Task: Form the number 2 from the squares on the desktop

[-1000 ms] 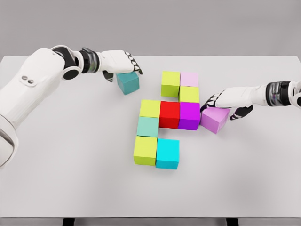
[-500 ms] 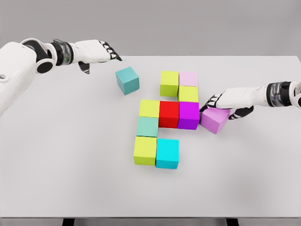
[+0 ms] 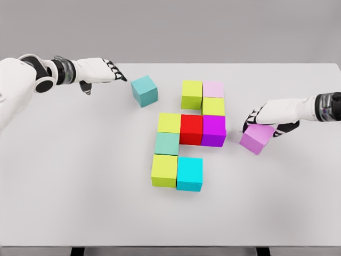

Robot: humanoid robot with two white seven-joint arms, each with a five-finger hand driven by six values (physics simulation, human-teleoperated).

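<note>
Several coloured cubes sit joined mid-table: a yellow-green cube (image 3: 192, 94) and pale pink cube (image 3: 214, 89) on top, another yellow-green one (image 3: 213, 106) below, then a row of yellow-green, red (image 3: 192, 129) and magenta (image 3: 214, 130), a mint cube (image 3: 167, 143), and a yellow-green (image 3: 164, 170) and cyan cube (image 3: 189, 174) at the bottom. A teal cube (image 3: 144, 90) lies alone at the upper left. My left hand (image 3: 101, 72) hovers open to its left, apart from it. My right hand (image 3: 265, 118) is shut on a tilted violet cube (image 3: 257, 138) right of the magenta one.
The white table (image 3: 80, 176) spreads wide around the cubes, with bare surface at the left, the front and the far right. Its front edge runs along the bottom of the view.
My left hand let go of the teal cube and drew back to the left. My right hand pulled the violet cube rightward, away from the magenta cube.
</note>
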